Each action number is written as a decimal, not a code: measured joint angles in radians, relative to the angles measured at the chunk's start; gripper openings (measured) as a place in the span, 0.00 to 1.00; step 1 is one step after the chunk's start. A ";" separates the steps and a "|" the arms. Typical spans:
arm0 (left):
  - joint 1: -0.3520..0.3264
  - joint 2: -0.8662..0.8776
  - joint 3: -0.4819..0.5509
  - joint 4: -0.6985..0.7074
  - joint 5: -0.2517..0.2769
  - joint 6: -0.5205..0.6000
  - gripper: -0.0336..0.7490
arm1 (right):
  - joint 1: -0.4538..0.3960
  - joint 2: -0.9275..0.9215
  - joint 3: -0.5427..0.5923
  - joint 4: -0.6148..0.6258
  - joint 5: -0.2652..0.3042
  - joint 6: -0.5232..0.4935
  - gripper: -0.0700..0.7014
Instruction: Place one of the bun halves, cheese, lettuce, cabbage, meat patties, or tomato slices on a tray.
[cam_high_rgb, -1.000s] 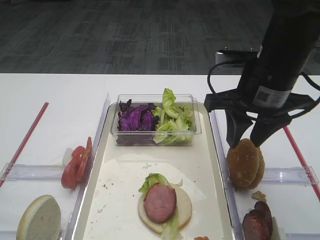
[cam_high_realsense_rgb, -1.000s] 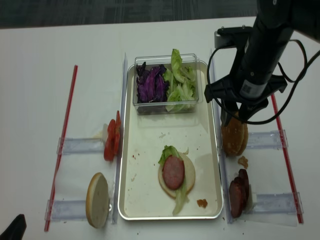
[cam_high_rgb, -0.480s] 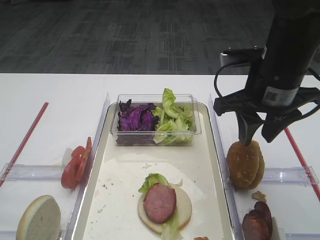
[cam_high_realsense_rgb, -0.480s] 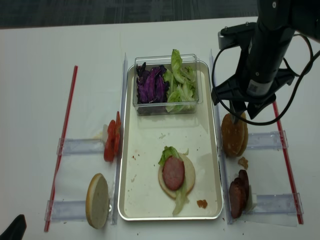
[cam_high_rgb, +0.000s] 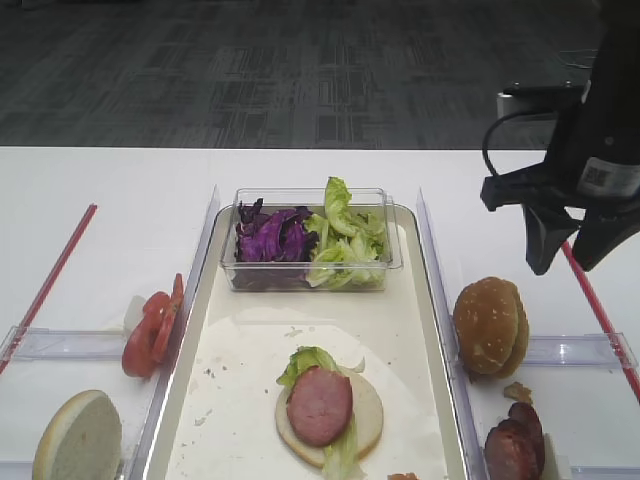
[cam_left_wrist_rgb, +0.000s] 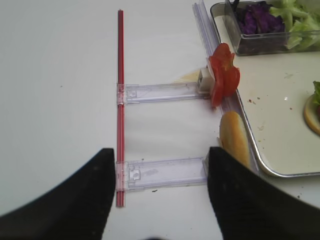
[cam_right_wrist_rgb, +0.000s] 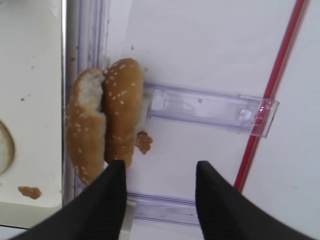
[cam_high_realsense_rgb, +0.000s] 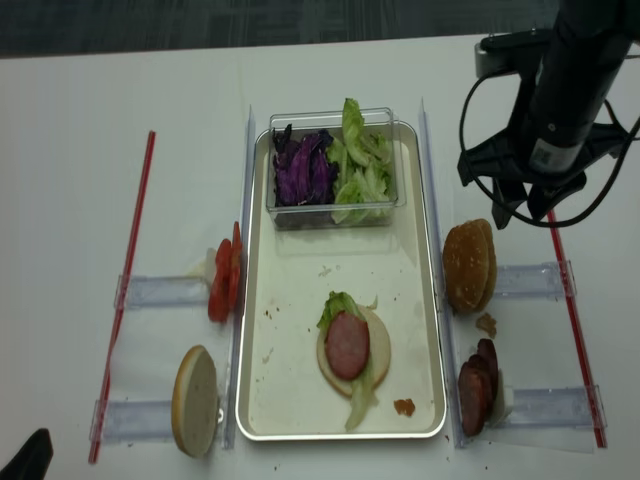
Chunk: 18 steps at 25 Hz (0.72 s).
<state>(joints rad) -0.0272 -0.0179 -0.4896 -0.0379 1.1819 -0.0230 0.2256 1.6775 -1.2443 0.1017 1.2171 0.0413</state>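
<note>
The sesame bun halves (cam_high_rgb: 490, 325), standing on edge just right of the tray (cam_high_rgb: 420, 300), look light and squashy, best pinched gently across their domed sides by the empty, spread right claw (cam_high_rgb: 566, 252) above them

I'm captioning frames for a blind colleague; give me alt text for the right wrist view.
Open right gripper hangs empty above a white table, beside two sesame bun halves standing on edge against a clear plastic holder. A tray lies at left, a red strip at right.

Lab-like office test bench, white table (cam_high_rgb: 120, 200) with red tape lines (cam_high_realsense_rgb: 135, 240), grey carpet tile floor (cam_high_rgb: 250, 70) behind
</note>
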 joint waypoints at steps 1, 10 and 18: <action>0.000 0.000 0.000 0.000 0.000 0.000 0.54 | -0.012 0.000 0.000 -0.002 0.000 -0.002 0.55; 0.000 0.000 0.000 0.000 0.000 0.000 0.54 | -0.126 0.000 0.000 -0.016 0.000 -0.053 0.55; 0.000 0.000 0.000 0.000 0.000 0.000 0.54 | -0.157 0.000 0.000 -0.022 0.000 -0.061 0.55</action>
<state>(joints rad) -0.0272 -0.0179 -0.4896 -0.0379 1.1819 -0.0230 0.0688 1.6775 -1.2443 0.0793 1.2171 -0.0200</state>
